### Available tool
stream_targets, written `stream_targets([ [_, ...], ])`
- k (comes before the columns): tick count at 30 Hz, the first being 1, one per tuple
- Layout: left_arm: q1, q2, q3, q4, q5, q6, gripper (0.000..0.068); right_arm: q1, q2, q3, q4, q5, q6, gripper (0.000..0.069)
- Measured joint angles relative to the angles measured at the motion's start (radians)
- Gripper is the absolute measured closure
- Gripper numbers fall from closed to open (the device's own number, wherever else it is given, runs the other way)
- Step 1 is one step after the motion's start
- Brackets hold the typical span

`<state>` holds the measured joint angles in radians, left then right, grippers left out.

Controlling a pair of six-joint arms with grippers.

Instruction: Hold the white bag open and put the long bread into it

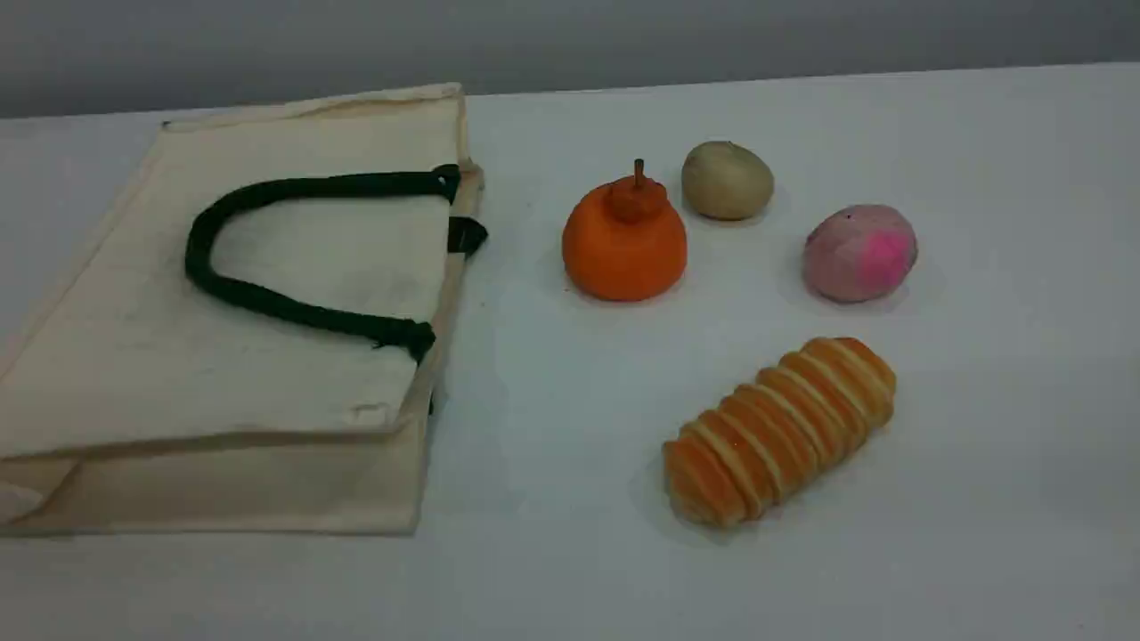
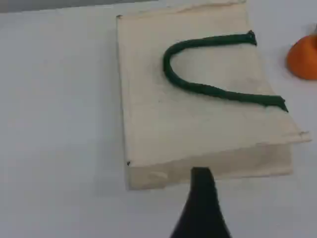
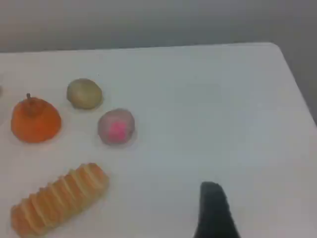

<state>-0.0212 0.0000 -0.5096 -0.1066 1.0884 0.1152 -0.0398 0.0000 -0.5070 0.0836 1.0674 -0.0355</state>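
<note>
The white bag (image 1: 178,374) lies flat at the table's left, its mouth edge facing right and a dark green rope handle (image 1: 267,303) resting on top. The long bread (image 1: 779,427) lies slantwise at the front right, apart from the bag. Neither arm shows in the scene view. In the left wrist view one dark fingertip (image 2: 201,178) of my left gripper hovers just in front of the white bag (image 2: 198,129), holding nothing. In the right wrist view a dark fingertip (image 3: 212,196) of my right gripper hangs over bare table, right of the long bread (image 3: 59,198).
A round orange fruit with a stem (image 1: 623,249) stands between bag and bread. A tan potato-like ball (image 1: 727,181) and a pink mottled ball (image 1: 859,253) lie behind the bread. The table's right edge (image 3: 297,89) shows in the right wrist view.
</note>
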Motion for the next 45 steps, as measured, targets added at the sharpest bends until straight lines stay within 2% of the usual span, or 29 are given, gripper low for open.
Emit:
stream_targets([
  [45,-0.001,0.0,0.0,0.0,0.0,-0.001,0.0183,0.0,0.0,0.0,0.027,-0.001,0.0,0.0286],
])
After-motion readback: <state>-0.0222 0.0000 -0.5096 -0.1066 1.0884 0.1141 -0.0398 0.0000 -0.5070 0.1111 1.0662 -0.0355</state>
